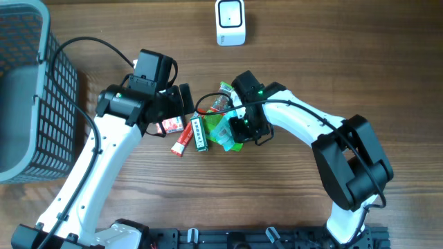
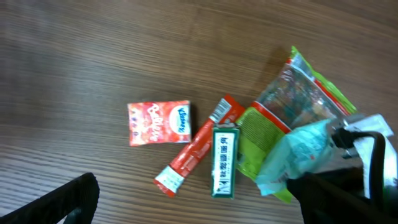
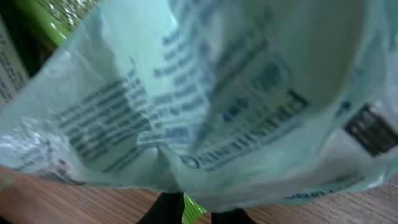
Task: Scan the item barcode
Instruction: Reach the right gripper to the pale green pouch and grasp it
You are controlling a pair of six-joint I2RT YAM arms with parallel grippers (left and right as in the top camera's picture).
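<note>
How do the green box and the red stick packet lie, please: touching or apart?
Touching. The left wrist view shows the green box with its upper end against the side of the red stick packet, and no wood shows between them there.

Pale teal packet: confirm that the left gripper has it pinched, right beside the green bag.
Wrong arm. The right gripper has the pale teal packet pinched, right beside the green bag. The right wrist view shows the packet creased between that gripper's own fingers.
</note>
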